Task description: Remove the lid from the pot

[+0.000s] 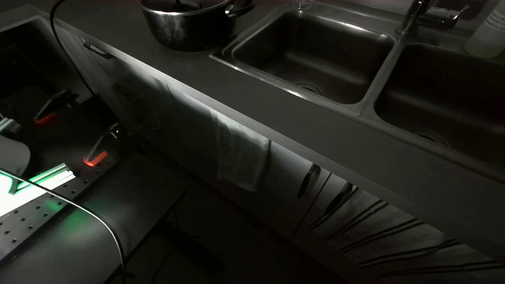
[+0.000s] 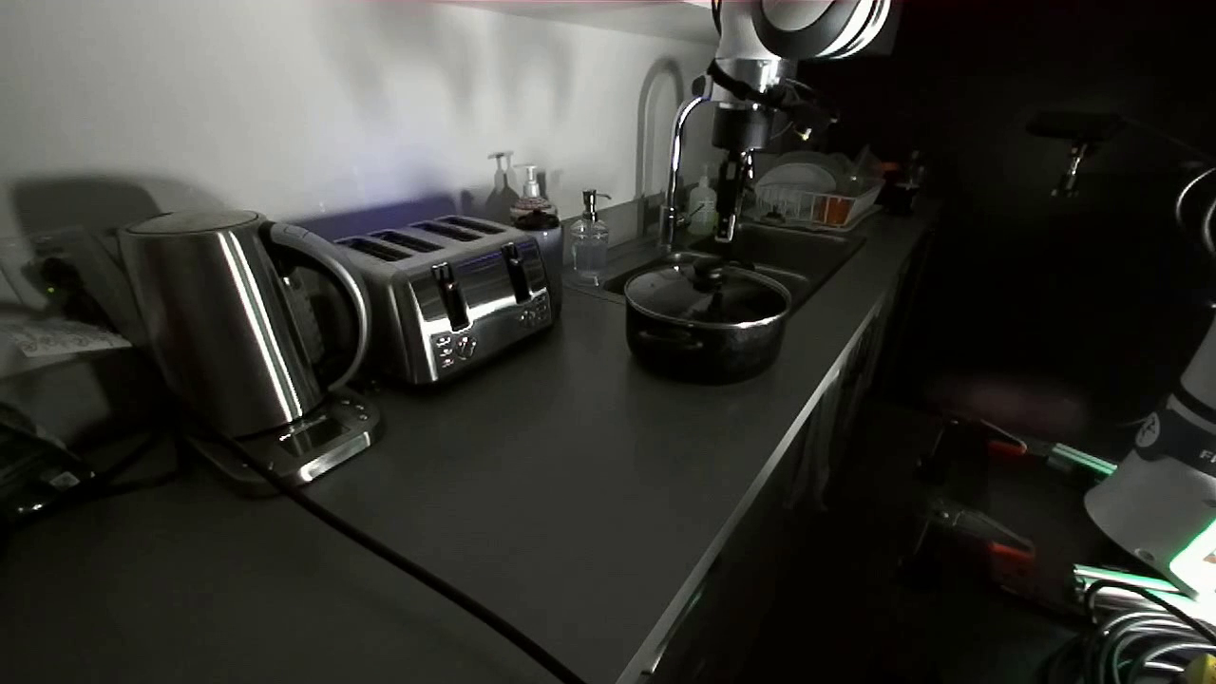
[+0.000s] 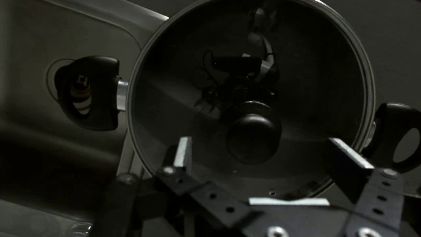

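The pot (image 2: 708, 351) is dark metal and stands on the counter beside the sink. It also shows at the top of an exterior view (image 1: 189, 31), cut off by the frame edge. The glass lid (image 2: 665, 294) lies on the pot, with its dark knob (image 2: 708, 274) in the middle. In the wrist view the lid (image 3: 306, 98) fills the centre and the pot's black handles (image 3: 100, 95) stick out on both sides. My gripper (image 2: 728, 228) points down above the pot. In the wrist view the gripper (image 3: 267, 153) is open, its fingers wide apart on both sides of the knob (image 3: 253, 141), holding nothing.
The sink (image 1: 272, 85) with its faucet (image 2: 676, 161) lies beside the pot. A toaster (image 2: 475, 304), a kettle (image 2: 223, 323) and a soap dispenser (image 2: 589, 245) stand along the wall. A dish rack (image 2: 826, 207) is behind the sink. A black cable (image 2: 408, 565) crosses the counter.
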Tool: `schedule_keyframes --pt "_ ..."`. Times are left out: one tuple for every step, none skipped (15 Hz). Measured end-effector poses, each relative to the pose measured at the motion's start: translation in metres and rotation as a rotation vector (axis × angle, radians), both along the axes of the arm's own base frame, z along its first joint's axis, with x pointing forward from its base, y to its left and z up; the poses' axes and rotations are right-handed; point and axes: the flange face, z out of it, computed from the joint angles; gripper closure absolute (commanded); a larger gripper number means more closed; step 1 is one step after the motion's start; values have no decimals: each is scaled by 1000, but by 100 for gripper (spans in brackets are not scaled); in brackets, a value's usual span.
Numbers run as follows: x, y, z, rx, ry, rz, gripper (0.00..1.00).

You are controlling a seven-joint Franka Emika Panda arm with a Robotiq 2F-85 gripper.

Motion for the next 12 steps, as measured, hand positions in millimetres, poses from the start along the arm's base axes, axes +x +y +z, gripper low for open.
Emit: schedule_keyframes --pt "5 2 -5 -2 7 5 0" --pt "10 4 -10 -3 13 10 0" --pt "14 7 -15 -4 20 15 0" --pt "18 9 -19 -5 26 19 0" --pt "21 10 -24 -6 33 23 0" --pt "24 12 -29 -6 40 26 0" --pt "27 13 -33 -6 46 28 0" --pt "28 14 -38 -6 52 30 0" --pt "30 14 -41 -7 58 31 0" --pt "31 14 -44 -7 62 32 0" --pt "31 14 -46 -7 67 32 1" --pt "31 13 -48 -7 70 31 26"
